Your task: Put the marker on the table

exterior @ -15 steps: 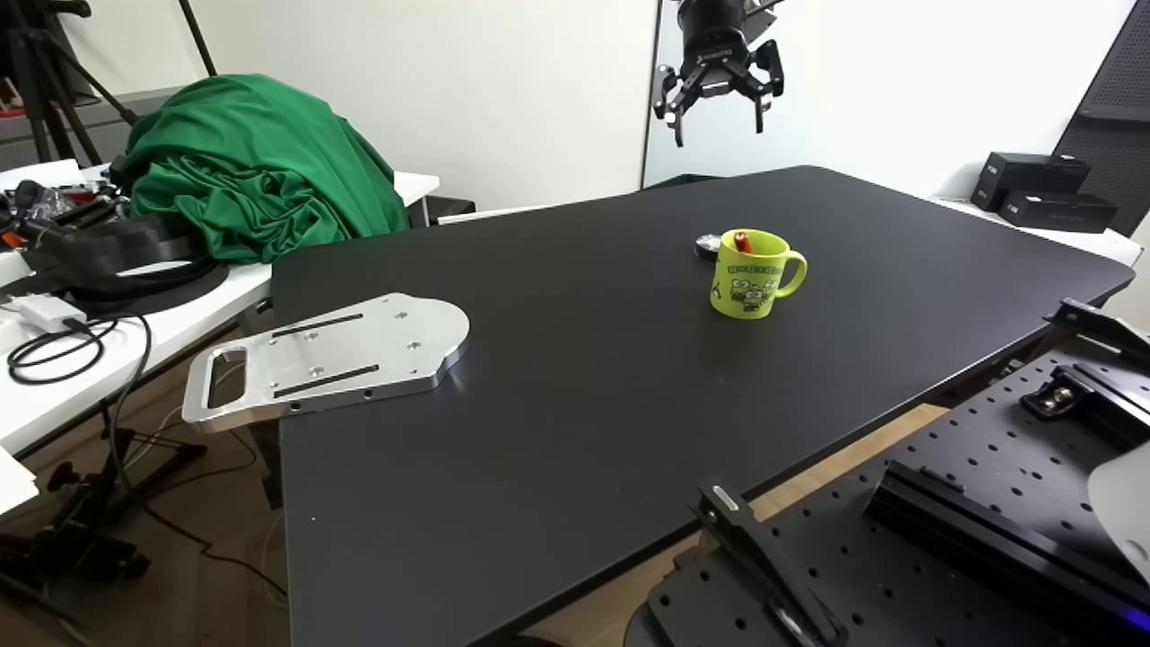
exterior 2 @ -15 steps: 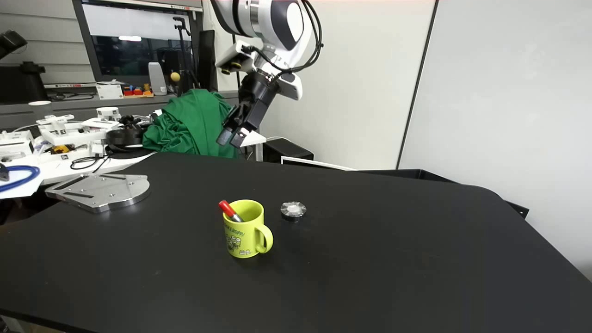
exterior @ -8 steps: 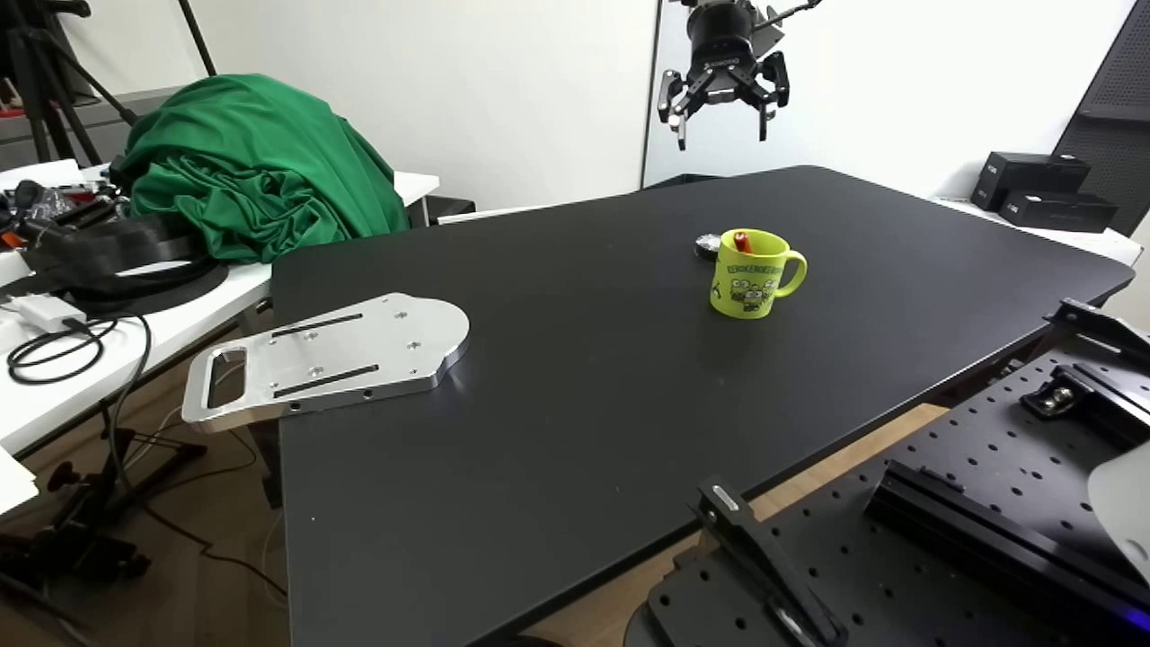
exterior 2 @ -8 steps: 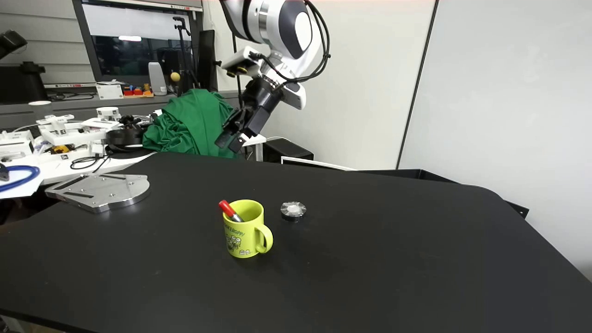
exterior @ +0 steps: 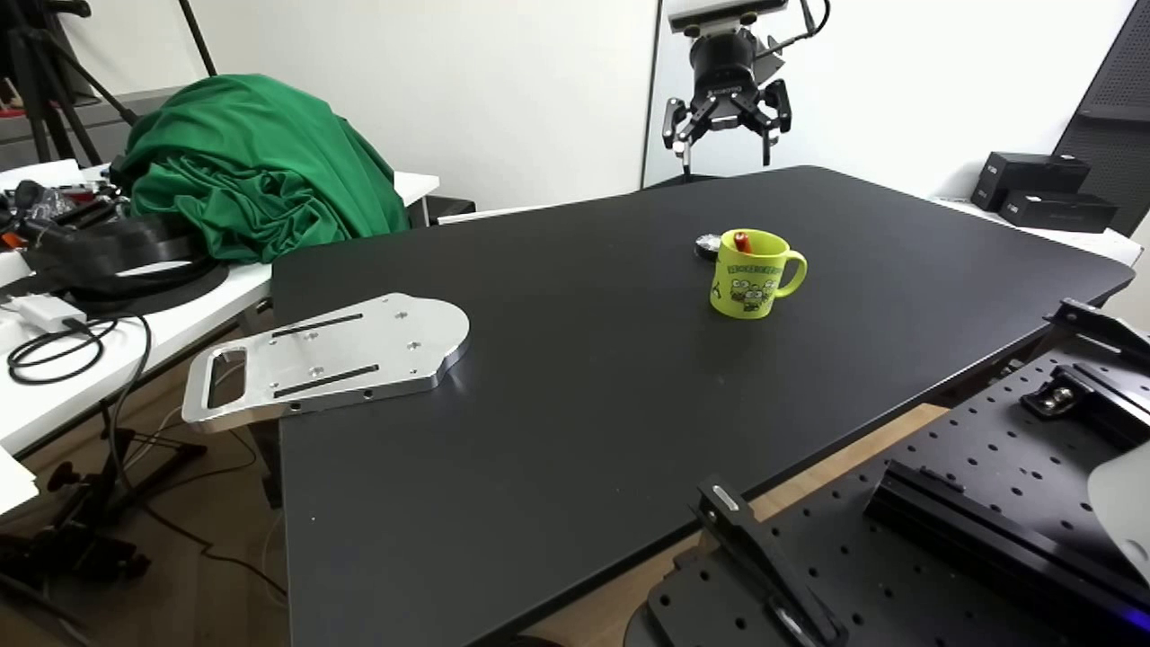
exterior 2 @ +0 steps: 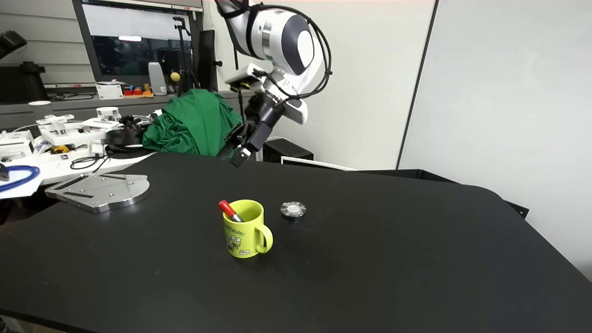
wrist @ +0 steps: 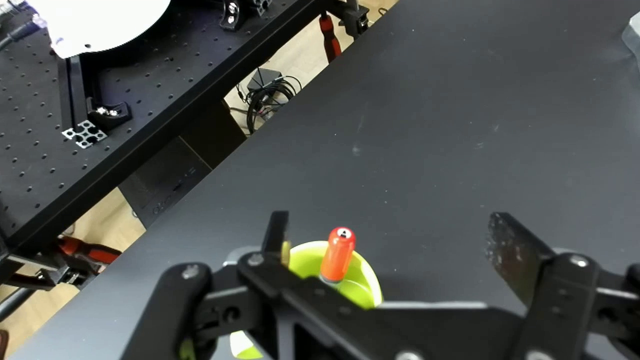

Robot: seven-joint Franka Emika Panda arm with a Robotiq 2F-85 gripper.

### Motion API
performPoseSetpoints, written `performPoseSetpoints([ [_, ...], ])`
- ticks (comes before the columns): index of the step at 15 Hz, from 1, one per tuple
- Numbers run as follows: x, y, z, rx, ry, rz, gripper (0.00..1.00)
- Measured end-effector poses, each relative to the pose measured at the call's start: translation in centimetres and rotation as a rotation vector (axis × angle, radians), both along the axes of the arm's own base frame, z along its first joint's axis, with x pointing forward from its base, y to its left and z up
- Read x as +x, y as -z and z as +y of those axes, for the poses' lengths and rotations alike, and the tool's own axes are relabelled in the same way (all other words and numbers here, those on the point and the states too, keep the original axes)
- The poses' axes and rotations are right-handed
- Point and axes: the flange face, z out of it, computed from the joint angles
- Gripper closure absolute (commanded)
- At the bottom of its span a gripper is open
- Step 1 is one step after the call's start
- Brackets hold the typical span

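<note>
"…KEROPPI" — dark print on the yellow-green mug (exterior 2: 246,237)

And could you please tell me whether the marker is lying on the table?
No, the marker leans inside the yellow-green mug, its red end sticking out past the rim.

Lime mug (exterior 2: 242,235), cartoon-printed; red-ended marker (exterior 2: 230,211); black table (exterior 2: 393,259); green cloth (exterior 2: 194,122)

At the upper middle of an exterior view, the Panda arm (exterior 2: 276,34) is white with a dark band (exterior 2: 250,32) and a white disc (exterior 2: 305,49) on its grey joint cap (exterior 2: 292,46); black cables (exterior 2: 328,58) loop at its right. The black gripper (exterior: 726,162) bears small pale lettering (exterior: 724,92). In the wrist view, silvery screws (wrist: 579,260) stud its links (wrist: 562,300); the right-hand fingertip (wrist: 510,252) is scuffed.
</note>
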Motion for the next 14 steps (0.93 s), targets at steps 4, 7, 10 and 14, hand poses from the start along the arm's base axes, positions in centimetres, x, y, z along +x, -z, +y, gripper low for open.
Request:
performPoseSetpoints([
  [4,-0.9,4.0,-1.4,0.013,0.014,0.049,0.00],
  [7,-1.4,6.3,-1.9,0.031,0.039,0.081,0.00],
  [10,-2.0,8.2,-1.9,0.049,0.055,0.112,0.00],
  [14,-2.6,9.8,-1.6,0.062,0.061,0.142,0.25],
])
